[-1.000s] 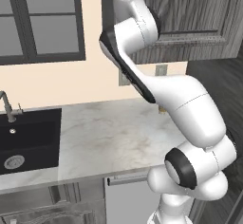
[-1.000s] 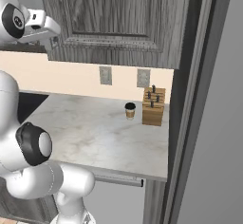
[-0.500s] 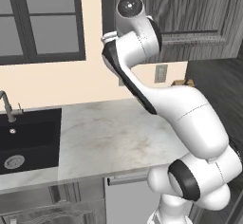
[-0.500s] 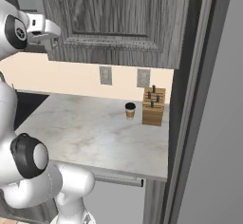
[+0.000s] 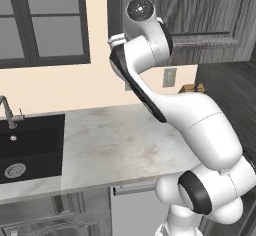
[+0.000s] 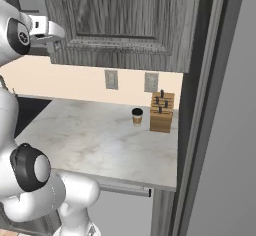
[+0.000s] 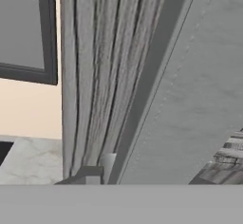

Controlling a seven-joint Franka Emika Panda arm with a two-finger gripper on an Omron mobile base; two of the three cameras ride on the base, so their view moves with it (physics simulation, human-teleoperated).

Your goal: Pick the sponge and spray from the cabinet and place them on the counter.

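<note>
Where the dark grey wood-grain wall cabinet point(image 6: 125, 20) hangs above the white-beige marble-look surface point(image 6: 90, 140), the tool point(image 6: 57, 31) is held at its door's left edge; whether the jaws are together or apart cannot be told.

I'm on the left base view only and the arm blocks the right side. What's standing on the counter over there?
Observer: A paper coffee cup stands on the counter, just left of a knife block.
Operator: How many wall outlets?
Observer: Two outlets, side by side below the cabinet.
Operator: What is the hand camera facing?
Observer: The cabinet's wood grain, close up, with a pale grey handle low in the picture.
</note>
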